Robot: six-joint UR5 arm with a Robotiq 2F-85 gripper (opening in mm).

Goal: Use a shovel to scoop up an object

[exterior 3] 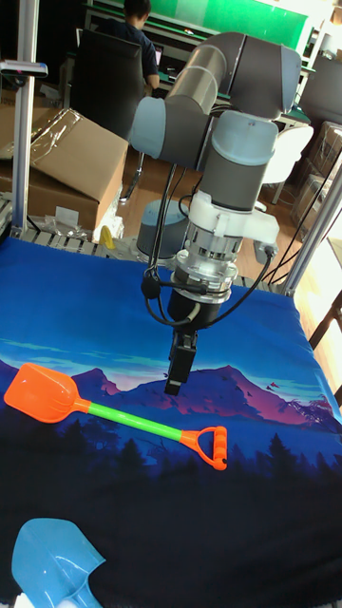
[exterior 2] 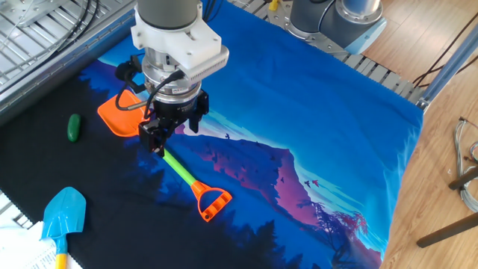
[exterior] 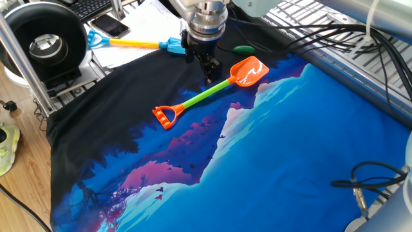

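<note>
A big cloth covers the table, blue with mountains on it and black along one side. Everything here sits on that cloth or just off its edge.

The grey robot arm reaches down over the cloth. Its gripper points down at the green stick of the shovel, close to the orange scoop end. From the tall view the gripper hangs a little above the stick and is not touching it. The dark fingers are wide apart with nothing between them.

The shovel lies flat on the cloth, right where the black part meets the blue part. Its orange scoop is by the gripper and its orange handle points away from it.

A second shovel, the blue shovel, lies at the black edge of the cloth, well apart from the orange one.

The object is a small dark green cucumber. It sits on the black part of the cloth, near the orange scoop but not touching it.
</note>
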